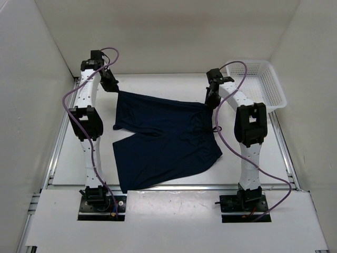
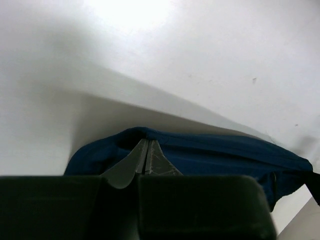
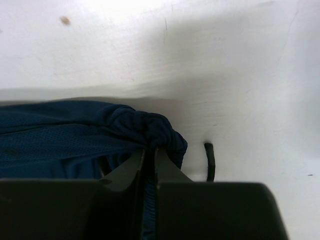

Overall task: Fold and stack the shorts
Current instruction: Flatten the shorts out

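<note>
Both grippers pinch the far edge of the shorts on the table.
From above, the shorts lie spread out, their far edge held between the left gripper at one corner and the right gripper at the other; a white basket sits far right. Left wrist: the fingers are closed on a blue fabric fold. Right wrist: the fingers are clamped on bunched fabric, with a dark cord just beside them.

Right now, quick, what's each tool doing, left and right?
Left tool: closed, pinching the far-left corner of the shorts.
Right tool: closed, pinching the bunched far-right corner of the shorts.
</note>
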